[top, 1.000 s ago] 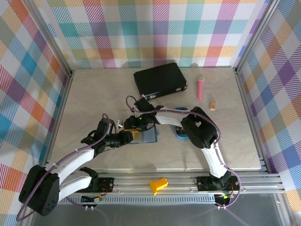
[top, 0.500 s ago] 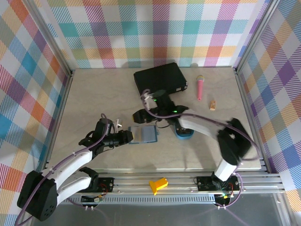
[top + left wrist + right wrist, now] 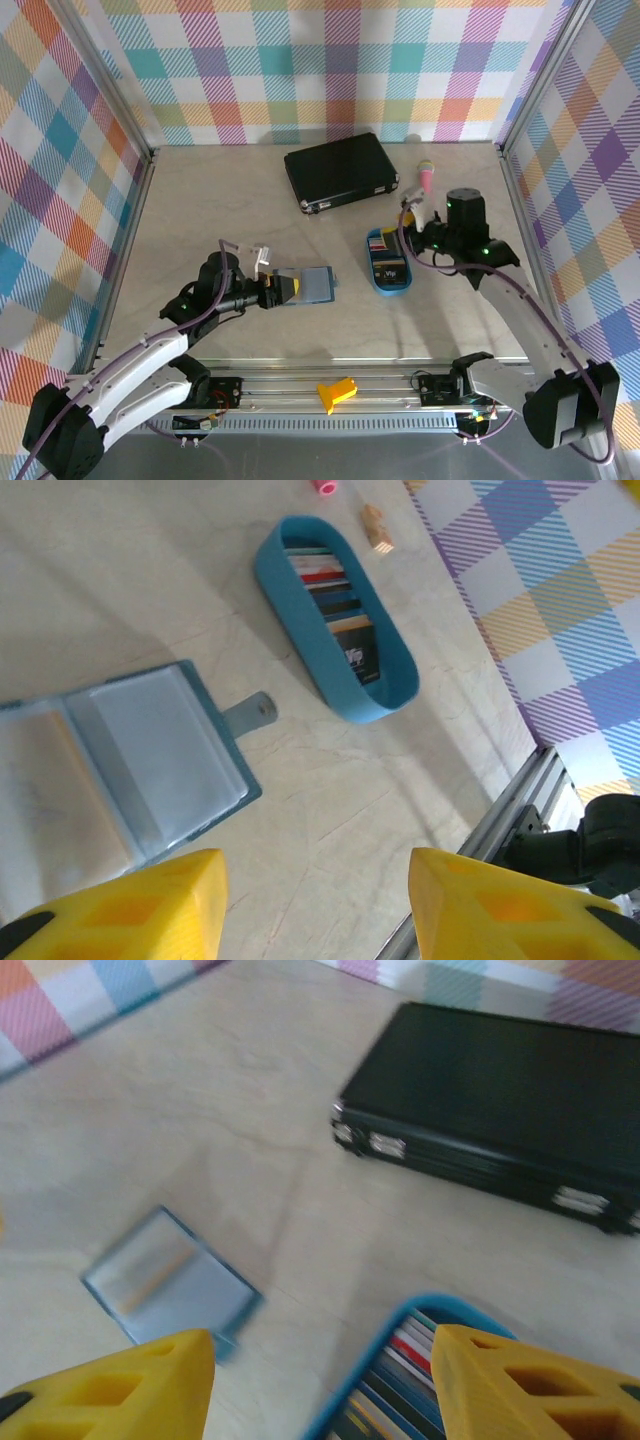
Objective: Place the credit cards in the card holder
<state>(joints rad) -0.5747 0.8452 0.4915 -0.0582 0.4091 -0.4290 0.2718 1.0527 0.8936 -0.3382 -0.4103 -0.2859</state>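
Note:
The teal card holder [image 3: 312, 285] lies open and flat on the table, its pale pockets [image 3: 150, 760] up and its clasp tab [image 3: 255, 712] pointing towards the tray. An orange tint shows through one pocket [image 3: 160, 1268]. Several credit cards [image 3: 335, 600] stand on edge in the blue oval tray [image 3: 400, 285], also seen as credit cards [image 3: 415, 1375]. My left gripper [image 3: 284, 290] is open at the holder's left edge, with bare table between its jaws [image 3: 315, 910]. My right gripper [image 3: 412, 228] hangs open over the tray's far end, nothing between its fingers [image 3: 320, 1390].
A large black case [image 3: 340, 170] lies at the back, also seen as a black case [image 3: 500, 1100]. A pink item [image 3: 426, 178] sits right of the case, and a small tan block [image 3: 376, 525] lies beyond the tray. A yellow part [image 3: 337, 392] rests on the front rail.
The right arm has swung from over the card holder back to the right, above the tray. The left gripper's jaws have widened and risen.

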